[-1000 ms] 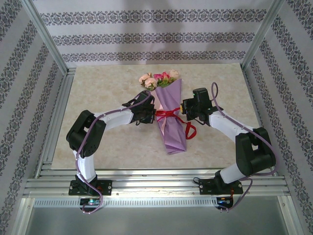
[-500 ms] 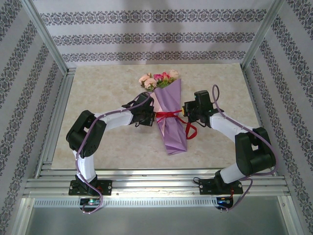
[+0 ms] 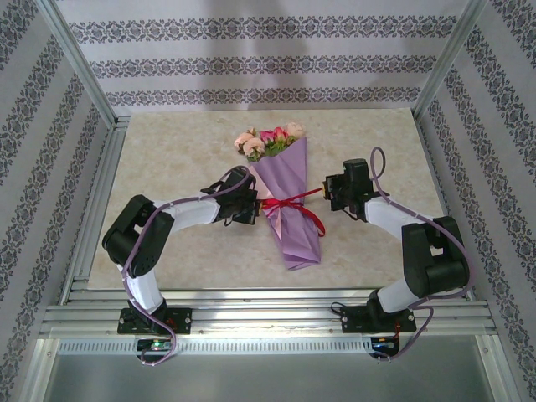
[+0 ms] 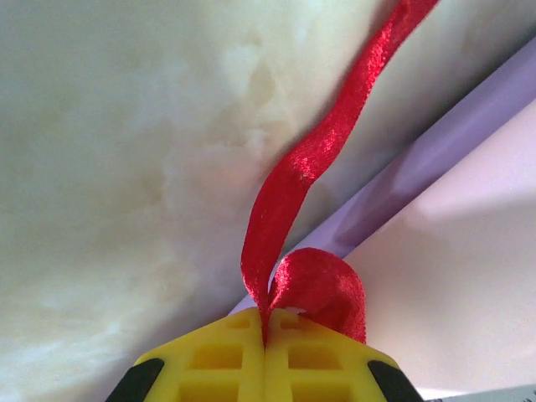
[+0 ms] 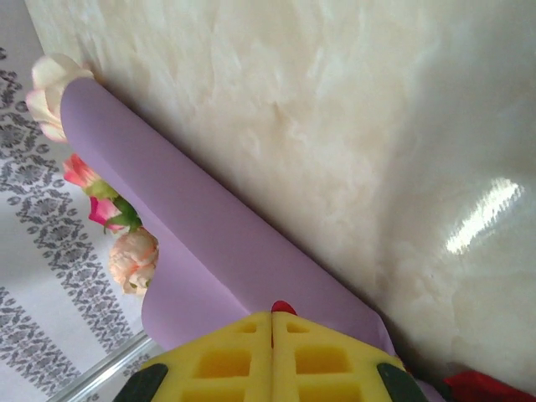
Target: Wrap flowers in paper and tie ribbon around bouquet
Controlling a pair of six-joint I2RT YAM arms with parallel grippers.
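Note:
The bouquet (image 3: 289, 209) lies in the middle of the table, a long cone of purple paper (image 3: 293, 180) with the pink and peach flowers (image 3: 268, 141) at its far end. The red ribbon (image 3: 291, 203) crosses its waist. My left gripper (image 3: 255, 204) sits at the cone's left edge, shut on a ribbon (image 4: 311, 157) end that folds into the yellow fingers (image 4: 218, 356). My right gripper (image 3: 327, 191) is to the cone's right, shut on the other end; a red tip (image 5: 282, 307) shows at its closed fingers (image 5: 327, 360), with paper (image 5: 209, 243) and flowers (image 5: 134, 255) beyond.
The bouquet rests on a marbled beige tabletop (image 3: 167, 159). Patterned walls and aluminium frame rails (image 3: 96, 201) close in the sides and back. A loose ribbon tail (image 3: 316, 223) trails over the cone's right side.
The left gripper has closed on the ribbon and drawn back left and nearer; the right gripper has pulled right. The slack loop on the right is drawn out, and the bouquet has shifted slightly.

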